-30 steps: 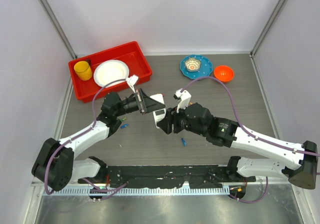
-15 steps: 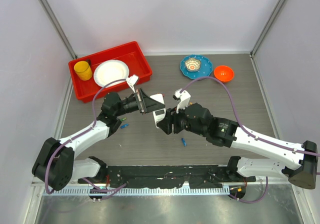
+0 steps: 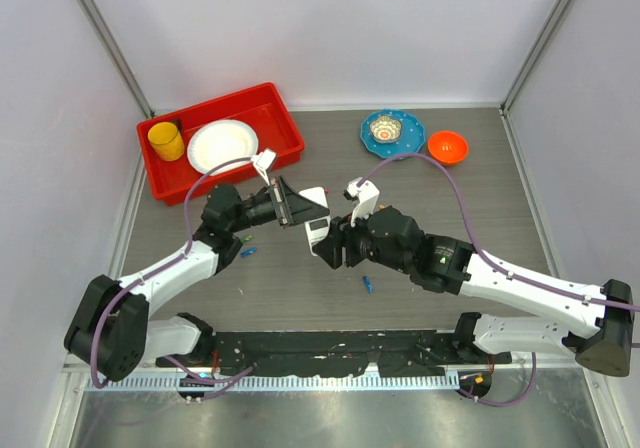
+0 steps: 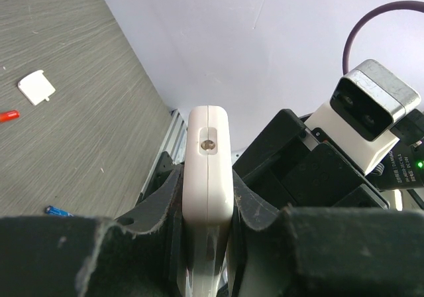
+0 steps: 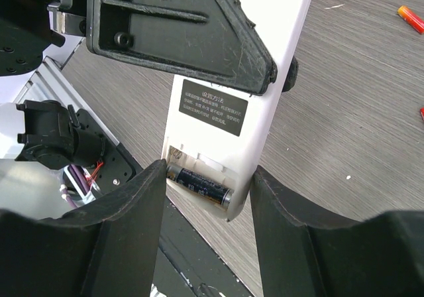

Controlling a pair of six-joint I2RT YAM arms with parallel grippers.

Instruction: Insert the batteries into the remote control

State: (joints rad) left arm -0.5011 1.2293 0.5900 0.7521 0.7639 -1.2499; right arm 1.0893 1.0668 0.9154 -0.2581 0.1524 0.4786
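Observation:
My left gripper point(image 3: 297, 209) point(image 4: 209, 187) is shut on the white remote control point(image 3: 318, 228) point(image 4: 209, 158) and holds it on edge above the table. Seen from the right wrist, the remote's point(image 5: 281, 78) plain back faces the camera with its battery bay uncovered. A dark battery point(image 5: 199, 185) lies across that bay. My right gripper point(image 3: 326, 251) point(image 5: 209, 172) is closed on the remote's bay end, its left finger point(image 5: 142, 197) at the battery's end. Loose batteries lie on the table: a blue one point(image 3: 367, 284), another blue one point(image 3: 248, 252) and an orange-red one point(image 5: 411, 18).
A small white cover piece point(image 4: 36, 86) lies on the table by a red battery point(image 4: 8, 116). At the back left stands a red tray point(image 3: 285, 128) with a yellow cup point(image 3: 166, 140) and a white plate point(image 3: 222, 146). A blue dish point(image 3: 405, 140) and an orange bowl point(image 3: 447, 146) sit at the back right.
My right gripper has not moved. The left gripper and the remote have stayed in place.

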